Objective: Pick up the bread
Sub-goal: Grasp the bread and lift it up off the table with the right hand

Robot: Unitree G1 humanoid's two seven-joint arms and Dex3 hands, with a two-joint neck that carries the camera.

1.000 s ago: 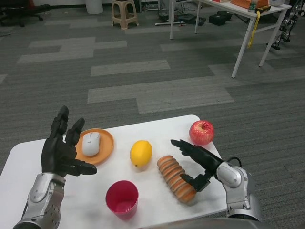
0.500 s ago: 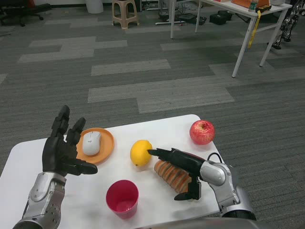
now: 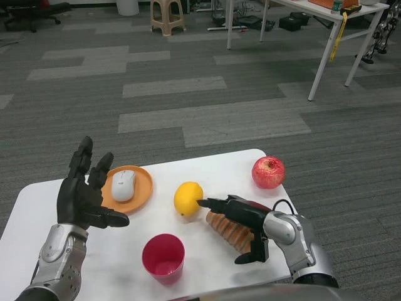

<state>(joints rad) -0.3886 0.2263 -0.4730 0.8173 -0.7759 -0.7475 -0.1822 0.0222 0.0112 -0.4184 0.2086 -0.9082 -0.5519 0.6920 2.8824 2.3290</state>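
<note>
The bread (image 3: 227, 231), a brown ridged loaf, lies on the white table (image 3: 207, 166) near its front right. My right hand (image 3: 241, 216) is clasped over it: the fingers stretch across its top toward the lemon, and the thumb presses its near right side. Much of the loaf is hidden under the hand, and it still rests on the table. My left hand (image 3: 81, 197) is raised at the left with fingers spread, holding nothing.
A yellow lemon (image 3: 188, 198) sits just left of the right hand's fingertips. A red apple (image 3: 268, 172) is at the far right corner. A red cup (image 3: 163, 258) stands near the front edge. An orange plate (image 3: 145, 188) holds a white mouse (image 3: 124, 185).
My right hand has swung left from beside the loaf to lie over its top, and its fingers have drawn in on it. The left hand has stayed put. The camera shifted slightly.
</note>
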